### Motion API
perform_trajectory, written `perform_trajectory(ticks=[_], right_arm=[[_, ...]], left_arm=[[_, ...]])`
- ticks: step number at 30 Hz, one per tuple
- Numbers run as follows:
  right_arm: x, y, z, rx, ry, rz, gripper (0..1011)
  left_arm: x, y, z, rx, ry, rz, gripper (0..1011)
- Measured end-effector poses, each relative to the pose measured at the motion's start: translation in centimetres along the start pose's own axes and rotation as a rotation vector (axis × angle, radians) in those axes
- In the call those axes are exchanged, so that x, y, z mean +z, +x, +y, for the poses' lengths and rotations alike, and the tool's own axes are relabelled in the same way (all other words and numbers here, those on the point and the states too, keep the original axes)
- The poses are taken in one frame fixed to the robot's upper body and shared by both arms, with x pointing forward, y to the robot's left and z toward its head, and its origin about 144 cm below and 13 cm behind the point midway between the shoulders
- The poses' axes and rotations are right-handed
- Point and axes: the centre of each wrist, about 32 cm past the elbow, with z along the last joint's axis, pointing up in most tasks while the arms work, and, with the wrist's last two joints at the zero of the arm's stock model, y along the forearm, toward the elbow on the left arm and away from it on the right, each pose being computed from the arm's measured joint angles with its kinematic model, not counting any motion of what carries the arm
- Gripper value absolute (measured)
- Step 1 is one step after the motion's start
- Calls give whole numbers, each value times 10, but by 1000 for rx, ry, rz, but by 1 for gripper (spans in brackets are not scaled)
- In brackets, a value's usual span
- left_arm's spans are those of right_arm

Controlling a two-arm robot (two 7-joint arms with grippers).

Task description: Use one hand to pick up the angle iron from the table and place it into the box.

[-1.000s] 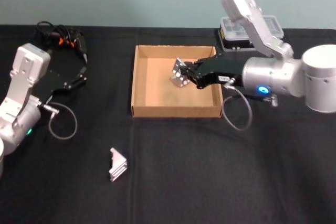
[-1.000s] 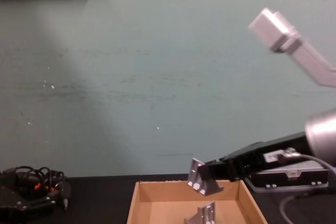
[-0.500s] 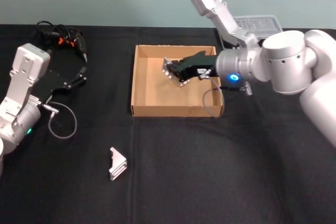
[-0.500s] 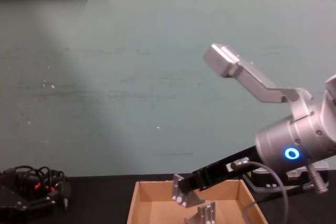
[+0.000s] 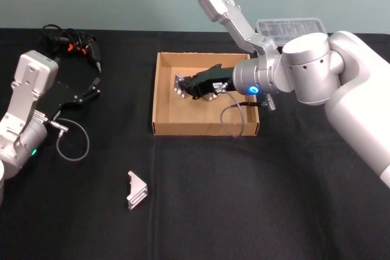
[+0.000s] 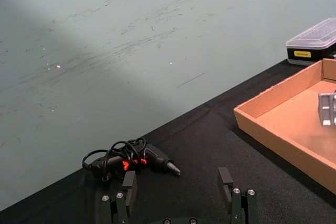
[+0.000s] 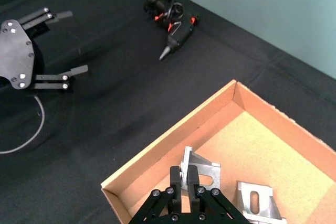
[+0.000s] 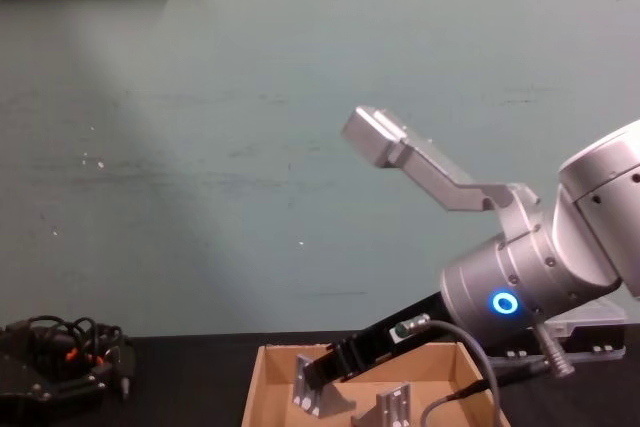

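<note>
My right gripper [image 5: 189,86] is shut on a silver angle iron [image 5: 181,84] and holds it over the left part of the tan cardboard box [image 5: 159,127]. The right wrist view shows this angle iron [image 7: 202,170] just above the box floor, between the black fingers. A second angle iron [image 7: 259,206] lies on the box floor beside it. In the chest view the held angle iron [image 8: 311,396] is level with the box walls. Another angle iron [image 5: 136,190] lies on the black table [image 5: 244,211], in front of the box to the left. My left gripper [image 5: 91,89] rests open at the far left.
A clear-lidded plastic case [image 5: 291,27] stands behind the box at the right. A tool with tangled black cable [image 5: 72,42] lies at the back left. A grey cable loop [image 5: 72,141] hangs by the left arm.
My right arm has swung left across the box and dipped lower, carrying the angle iron from the box's middle to its left side. The left arm has not moved.
</note>
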Motion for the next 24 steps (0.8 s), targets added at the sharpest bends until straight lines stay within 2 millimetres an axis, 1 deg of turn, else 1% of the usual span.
perform_trajectory(ticks=[17, 24], right_arm=[[3, -1, 25, -26, -85, 12, 82], [3, -1, 26, -32, -90, 9, 82]], left_arm=[[0, 0, 0, 0, 0, 0, 1011], [0, 0, 0, 0, 0, 0, 1011]])
